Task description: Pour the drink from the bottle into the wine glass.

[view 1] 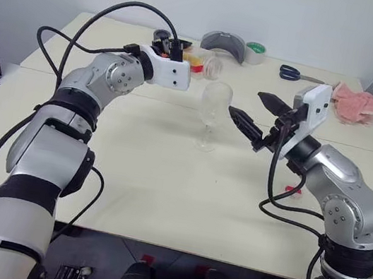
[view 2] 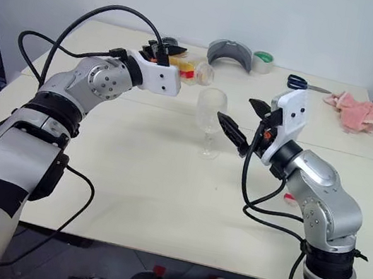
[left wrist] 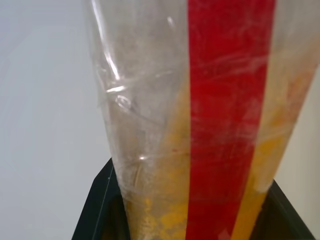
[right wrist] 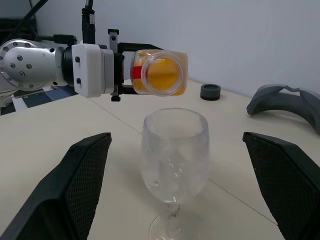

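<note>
Cream table (view 1: 162, 200), left tool (right wrist: 120, 70) clamped on red-striped bottle (right wrist: 160, 72), right tool (view 1: 251, 114) apart beside wine glass (right wrist: 175, 150)

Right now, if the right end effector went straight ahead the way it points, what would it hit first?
Most likely the wine glass: it stands upright directly ahead of the open right end effector, centred between its fingers. How near it is cannot be told.
</note>
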Available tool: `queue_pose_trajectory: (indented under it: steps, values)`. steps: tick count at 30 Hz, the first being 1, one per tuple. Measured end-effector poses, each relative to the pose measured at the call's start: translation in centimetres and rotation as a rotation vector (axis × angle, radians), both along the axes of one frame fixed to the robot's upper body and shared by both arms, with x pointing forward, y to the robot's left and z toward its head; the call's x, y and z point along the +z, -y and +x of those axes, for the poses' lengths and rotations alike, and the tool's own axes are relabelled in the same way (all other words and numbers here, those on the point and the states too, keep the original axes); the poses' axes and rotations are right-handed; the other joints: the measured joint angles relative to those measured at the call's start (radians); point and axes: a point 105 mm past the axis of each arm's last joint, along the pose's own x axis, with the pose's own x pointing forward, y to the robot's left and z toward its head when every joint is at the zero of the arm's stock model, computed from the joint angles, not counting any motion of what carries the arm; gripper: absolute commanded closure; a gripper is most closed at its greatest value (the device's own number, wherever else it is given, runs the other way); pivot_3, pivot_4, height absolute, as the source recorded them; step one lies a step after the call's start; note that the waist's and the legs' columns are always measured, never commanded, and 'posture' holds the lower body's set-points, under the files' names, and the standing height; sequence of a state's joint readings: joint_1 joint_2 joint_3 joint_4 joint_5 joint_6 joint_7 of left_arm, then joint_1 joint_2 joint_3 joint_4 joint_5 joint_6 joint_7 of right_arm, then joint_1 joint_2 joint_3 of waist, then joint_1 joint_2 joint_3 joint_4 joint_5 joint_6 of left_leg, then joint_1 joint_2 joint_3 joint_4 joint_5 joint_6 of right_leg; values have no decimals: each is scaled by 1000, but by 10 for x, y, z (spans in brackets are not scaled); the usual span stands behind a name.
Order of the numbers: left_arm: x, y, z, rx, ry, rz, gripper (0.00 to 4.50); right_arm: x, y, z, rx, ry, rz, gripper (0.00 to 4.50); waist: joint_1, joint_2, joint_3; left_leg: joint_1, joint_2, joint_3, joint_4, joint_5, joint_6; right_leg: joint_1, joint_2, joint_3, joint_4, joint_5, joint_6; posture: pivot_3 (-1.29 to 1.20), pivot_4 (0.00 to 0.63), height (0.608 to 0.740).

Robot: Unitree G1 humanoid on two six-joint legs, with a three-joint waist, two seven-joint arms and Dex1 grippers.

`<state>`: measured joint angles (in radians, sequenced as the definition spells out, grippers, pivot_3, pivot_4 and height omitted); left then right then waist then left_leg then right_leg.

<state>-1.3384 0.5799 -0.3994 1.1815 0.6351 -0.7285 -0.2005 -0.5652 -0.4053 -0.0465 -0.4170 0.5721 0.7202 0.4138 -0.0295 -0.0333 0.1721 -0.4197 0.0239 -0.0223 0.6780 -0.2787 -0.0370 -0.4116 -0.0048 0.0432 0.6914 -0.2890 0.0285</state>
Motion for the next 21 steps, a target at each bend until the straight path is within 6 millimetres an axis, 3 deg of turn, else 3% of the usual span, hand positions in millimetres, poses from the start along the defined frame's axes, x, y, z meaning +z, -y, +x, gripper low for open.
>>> queue_pose_trajectory:
  steps: [7,21]
  values:
    - [8,-1,0,7,45,40,2832,-11,3,-1,-2,-25,4,0,0,0,0,0,0,0,0,0,0,0,0,0,1,0,0,0,150,740]
    - [7,-4,1,21,72,93,2832,-10,-1,-3,7,-17,10,0,-1,0,0,0,0,0,1,0,0,-1,0,0,5,0,0,0,150,740]
